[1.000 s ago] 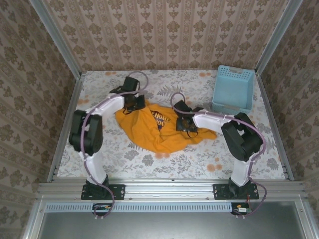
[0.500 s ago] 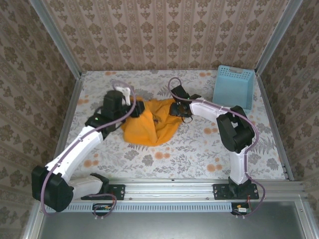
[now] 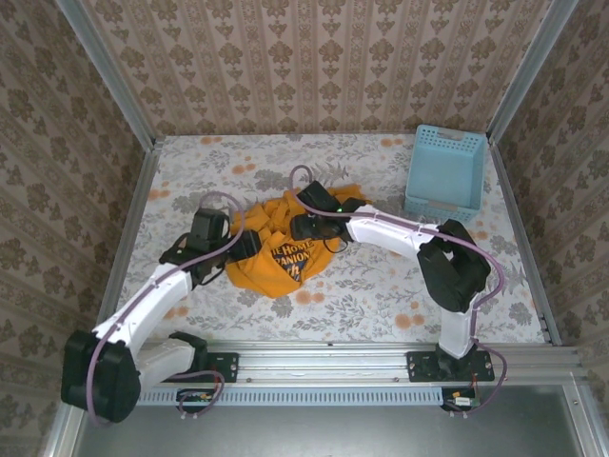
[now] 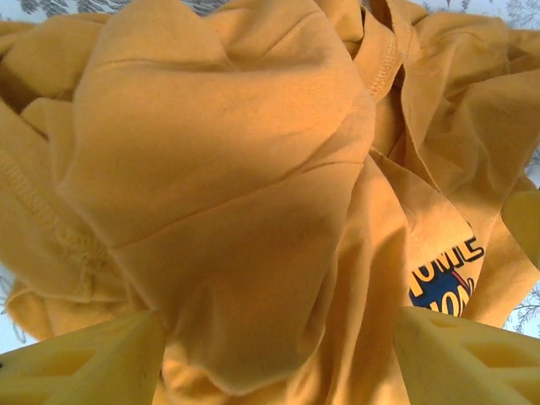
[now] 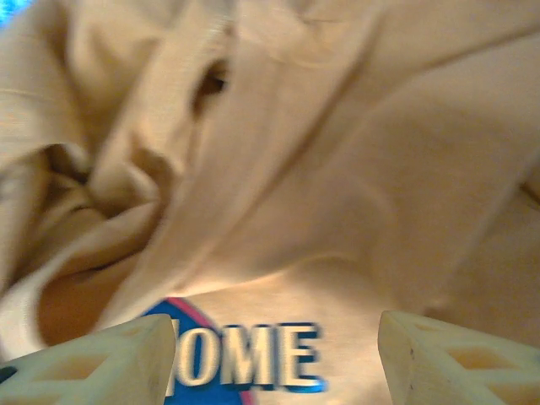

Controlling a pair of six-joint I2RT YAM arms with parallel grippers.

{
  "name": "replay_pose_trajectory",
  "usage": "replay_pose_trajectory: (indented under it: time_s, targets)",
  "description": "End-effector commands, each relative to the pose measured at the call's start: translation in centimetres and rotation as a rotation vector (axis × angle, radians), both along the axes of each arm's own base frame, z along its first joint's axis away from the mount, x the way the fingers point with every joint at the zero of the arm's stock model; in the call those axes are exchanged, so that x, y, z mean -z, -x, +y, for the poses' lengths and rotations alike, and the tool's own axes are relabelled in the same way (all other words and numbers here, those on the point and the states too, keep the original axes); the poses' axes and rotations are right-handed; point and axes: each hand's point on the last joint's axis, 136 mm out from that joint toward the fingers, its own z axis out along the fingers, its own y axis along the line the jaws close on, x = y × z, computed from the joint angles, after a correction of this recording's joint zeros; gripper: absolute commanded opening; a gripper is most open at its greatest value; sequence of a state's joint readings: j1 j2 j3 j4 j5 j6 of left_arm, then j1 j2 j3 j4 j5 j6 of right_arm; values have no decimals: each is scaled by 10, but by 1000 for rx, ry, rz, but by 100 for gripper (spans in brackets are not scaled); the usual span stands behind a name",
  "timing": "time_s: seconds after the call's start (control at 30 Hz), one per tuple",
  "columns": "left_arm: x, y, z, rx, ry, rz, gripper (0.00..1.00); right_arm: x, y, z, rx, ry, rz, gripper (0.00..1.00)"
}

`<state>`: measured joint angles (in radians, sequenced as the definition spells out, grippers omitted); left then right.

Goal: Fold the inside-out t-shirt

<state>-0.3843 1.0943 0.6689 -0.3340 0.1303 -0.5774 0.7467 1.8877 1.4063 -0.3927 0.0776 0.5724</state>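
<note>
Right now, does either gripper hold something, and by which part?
Nothing is held. The left gripper and the right gripper both stand open over the crumpled t-shirt, pinching no cloth.

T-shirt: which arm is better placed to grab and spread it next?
Left, probably. Its open jaws straddle a raised fold of the t-shirt, easy to pinch. The right arm's open jaws face the flat printed panel, with little to grab.

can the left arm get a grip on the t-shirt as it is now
Probably yes. The left pincer stands open right at the t-shirt, with bunched cloth bulging between its fingers, and nothing lies in between.
</note>
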Motion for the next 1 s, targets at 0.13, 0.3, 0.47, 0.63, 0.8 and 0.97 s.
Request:
replay_pose_trajectory:
  time_s: [0.13, 0.3, 0.47, 0.63, 0.8, 0.97]
  targets:
    - [2, -14, -11, 10, 55, 17, 73, -4, 12, 45, -71, -134, 37, 67]
    - [13, -15, -12, 4, 68, 39, 59, 7, 15, 66, -118, -155, 83, 67]
    - [17, -15, -11, 14, 58, 51, 42, 22, 7, 79, -145, -132, 115, 50]
    - [16, -22, -2, -11, 54, 53, 20, 10, -11, 60, -103, -50, 56, 12]
    - [-23, -52, 14, -64, 164, 28, 0, -53, -44, 19, -41, -14, -99, 0]
    - [-112, -85, 41, -145, 223, -157, 0, -141, -77, -16, 15, -44, -255, 0]
